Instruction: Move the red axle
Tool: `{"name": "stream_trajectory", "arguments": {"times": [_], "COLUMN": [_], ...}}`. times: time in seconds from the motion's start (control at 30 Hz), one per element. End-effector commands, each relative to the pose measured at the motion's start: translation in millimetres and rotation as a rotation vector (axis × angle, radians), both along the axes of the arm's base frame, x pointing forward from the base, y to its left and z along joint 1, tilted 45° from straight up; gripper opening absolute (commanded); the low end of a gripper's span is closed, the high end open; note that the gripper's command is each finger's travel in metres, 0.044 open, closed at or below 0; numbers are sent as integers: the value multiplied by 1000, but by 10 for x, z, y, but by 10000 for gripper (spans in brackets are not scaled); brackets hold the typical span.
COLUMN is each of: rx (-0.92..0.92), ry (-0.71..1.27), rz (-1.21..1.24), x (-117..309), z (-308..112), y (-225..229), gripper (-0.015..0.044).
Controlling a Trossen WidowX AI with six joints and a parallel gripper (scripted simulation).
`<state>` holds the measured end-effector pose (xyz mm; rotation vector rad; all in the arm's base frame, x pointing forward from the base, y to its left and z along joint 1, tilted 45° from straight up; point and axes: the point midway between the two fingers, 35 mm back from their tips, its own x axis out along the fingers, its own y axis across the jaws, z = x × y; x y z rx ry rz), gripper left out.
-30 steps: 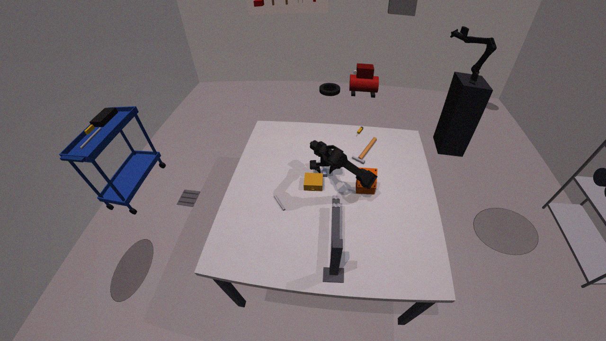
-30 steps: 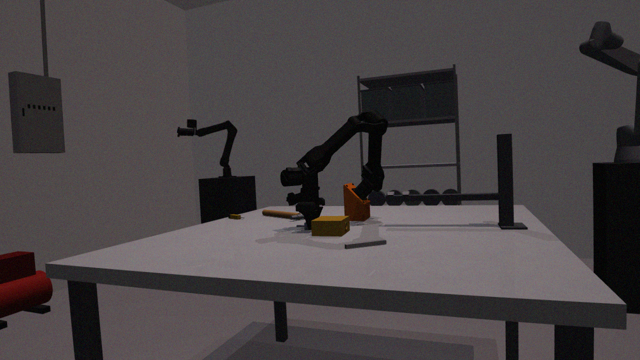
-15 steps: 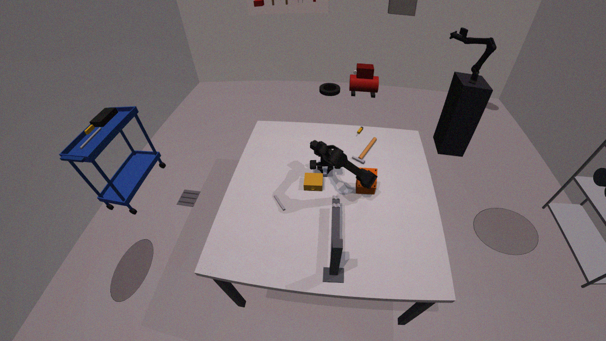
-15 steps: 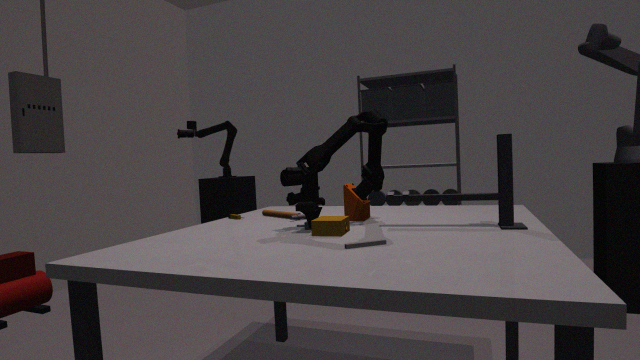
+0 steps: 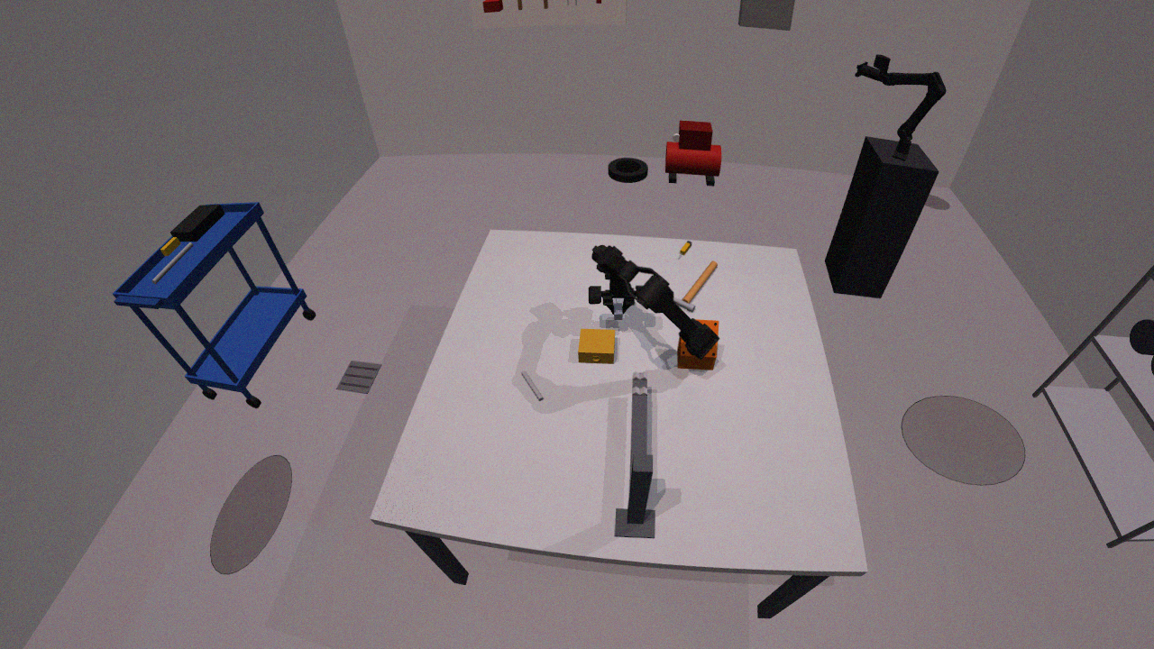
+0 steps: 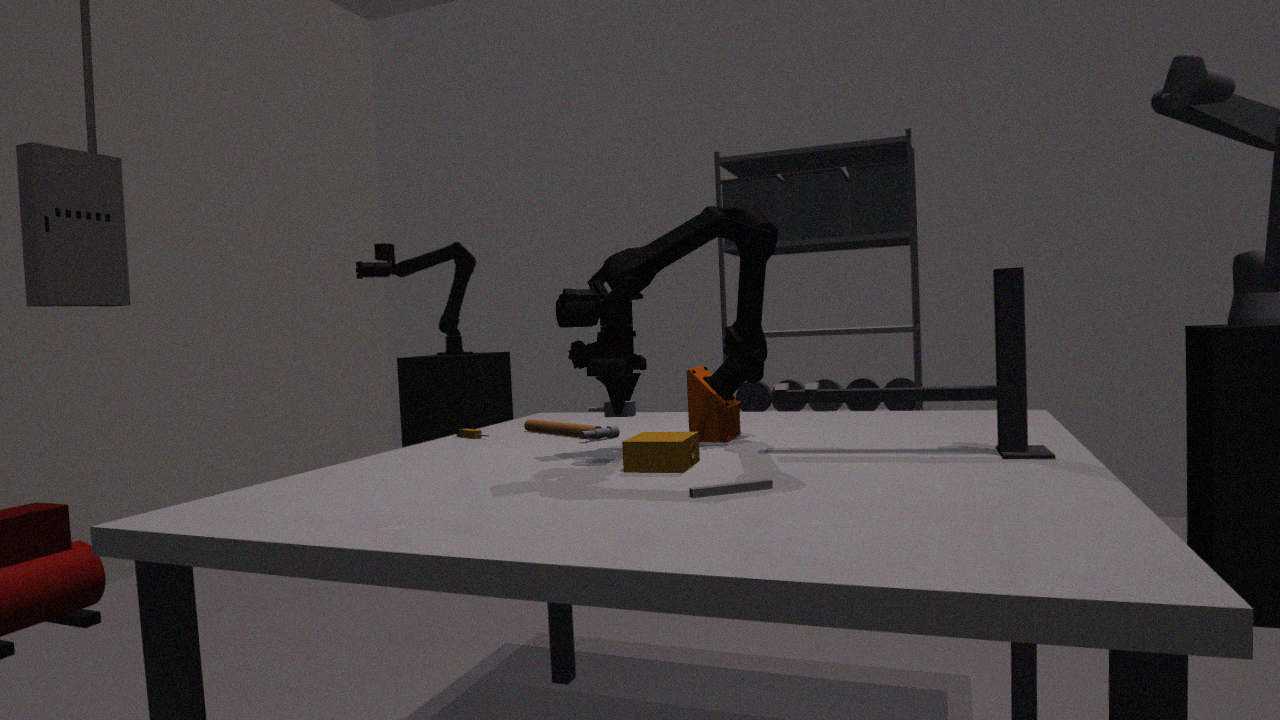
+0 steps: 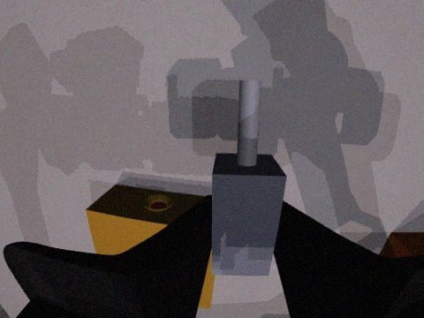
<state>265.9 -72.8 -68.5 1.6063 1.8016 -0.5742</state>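
Top: the hand (image 5: 618,305) (image 6: 619,410) (image 7: 242,204) is beyond the yellow beam (image 5: 597,347) (image 6: 657,454) (image 7: 128,231); the V-blocks (image 5: 639,384) wait nearer.

Exterior: it hangs left of the beam, above the surface (image 5: 726,484) (image 6: 626,537).

Wrist: clamped on a grey pin tool (image 7: 247,208); the red axle (image 7: 159,205) sits inside the beam. Best carry the tool clear to the near hole and push straight, gently.

The robot's body is a matte black arm (image 5: 672,313) (image 6: 687,253) with slim, straight links and chunky, rounded joints, a stubby dark cylinder (image 6: 577,308) at the wrist, and a black gripper (image 5: 618,304) (image 6: 619,411) (image 7: 242,204) whose smooth fingers taper like wedges, with surface markings too dark to make out
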Motion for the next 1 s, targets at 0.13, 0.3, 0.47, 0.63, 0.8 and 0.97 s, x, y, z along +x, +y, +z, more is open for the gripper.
{"name": "stream_trajectory", "arguments": {"times": [0.13, 0.3, 0.47, 0.63, 0.8, 0.97], "rx": [-1, -9, -22, -27, -25, -17], "ry": [46, 51, 59, 66, 73, 81], "rz": [-33, -40, -52, -64, -73, -80], "x": [1, 93, 252, 374, 449, 474], "z": [21, 140, 390, 653, 922, 1195], "y": [-17, 78, 298, 552, 830, 1124], "gripper": [0, 0, 0, 0, 0, 0]}}
